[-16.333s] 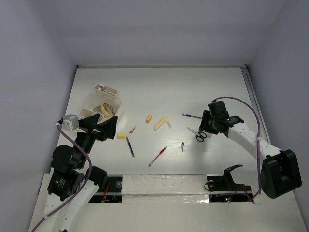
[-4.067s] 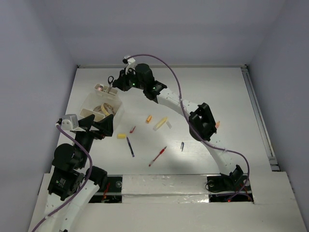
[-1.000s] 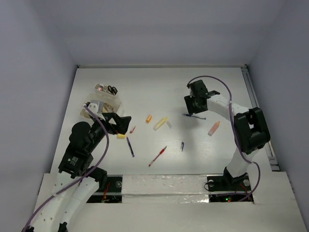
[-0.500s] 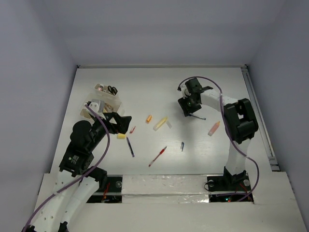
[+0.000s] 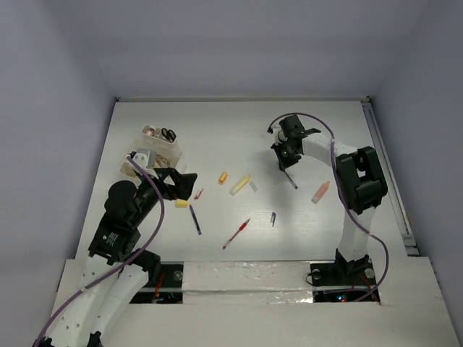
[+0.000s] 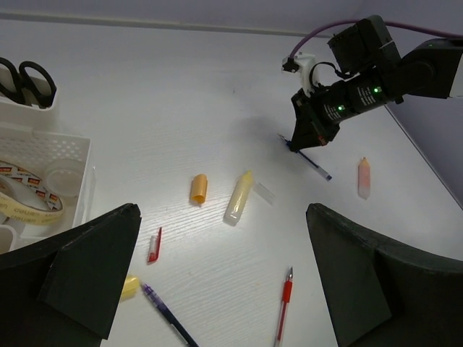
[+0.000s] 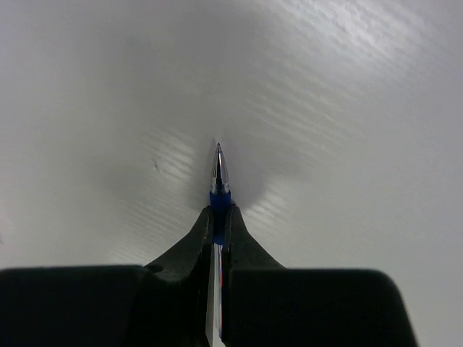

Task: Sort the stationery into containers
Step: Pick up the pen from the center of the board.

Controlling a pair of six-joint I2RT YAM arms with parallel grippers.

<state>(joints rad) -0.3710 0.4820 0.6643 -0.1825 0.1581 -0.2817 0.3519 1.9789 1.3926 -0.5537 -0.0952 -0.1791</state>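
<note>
The sorting is only partly done. The scissors (image 6: 25, 76) and the tape rolls (image 6: 29, 196) already sit in the box (image 6: 51, 144), which is near the far left corner of the counter (image 5: 239, 130). The right fingers (image 7: 189, 253) are closed tight on a blue pen (image 7: 219, 173), low at the counter, right of the middle. The left fingers (image 6: 87, 267) stand wide apart and hold nothing. A red pen (image 6: 283, 300), a dark pen (image 6: 165, 318), an orange cap (image 6: 198, 188), a yellow tube (image 6: 239, 196) and a pink marker (image 6: 364, 177) lie loose, so most of the work is left.
</note>
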